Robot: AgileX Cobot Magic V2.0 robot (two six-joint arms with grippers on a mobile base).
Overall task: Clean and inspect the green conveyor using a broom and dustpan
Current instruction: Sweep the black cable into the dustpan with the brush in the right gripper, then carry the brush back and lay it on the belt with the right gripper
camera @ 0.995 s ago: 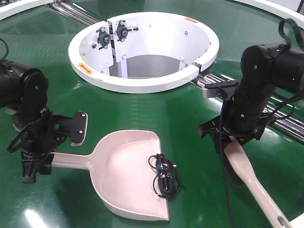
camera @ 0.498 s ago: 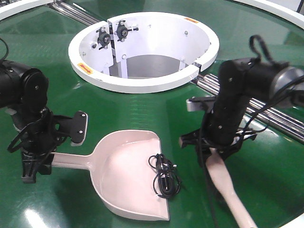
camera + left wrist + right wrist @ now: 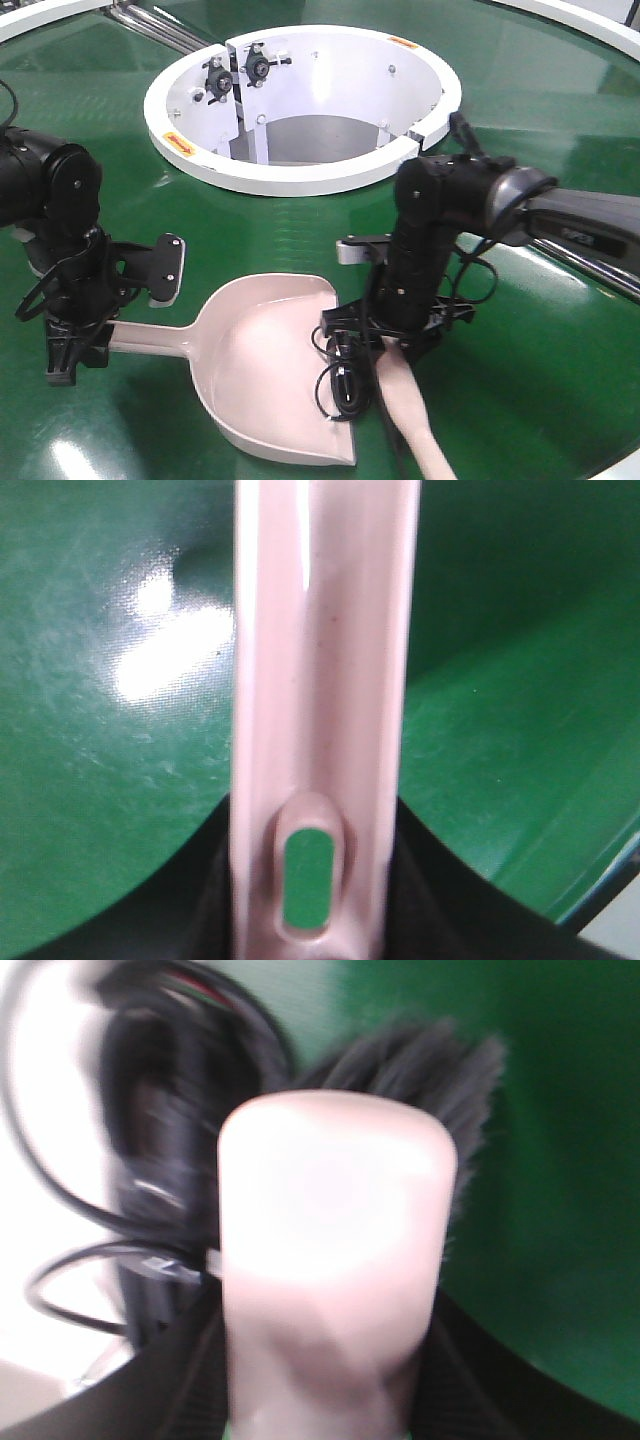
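My left end effector (image 3: pixel 72 345) clamps the dustpan (image 3: pixel 255 375) handle on the green bench (image 3: pixel 520 330). My right end effector (image 3: pixel 388 345) pinches the broom (image 3: pixel 412 415), its bristles beside a black cable tangle (image 3: pixel 345 380) inside the pan's open edge. A white ring (image 3: pixel 300 178) sits behind.

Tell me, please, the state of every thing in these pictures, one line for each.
green conveyor: glossy, bearing the dustpan.
dustpan: lying flat, handle gripped, cable inside.
black cable: coiled, lying in the dustpan near its open lip.
broom: held, bristle end down at the dustpan's lip beside the cable.
left gripper: shut on the dustpan handle.
right gripper: shut on the broom.
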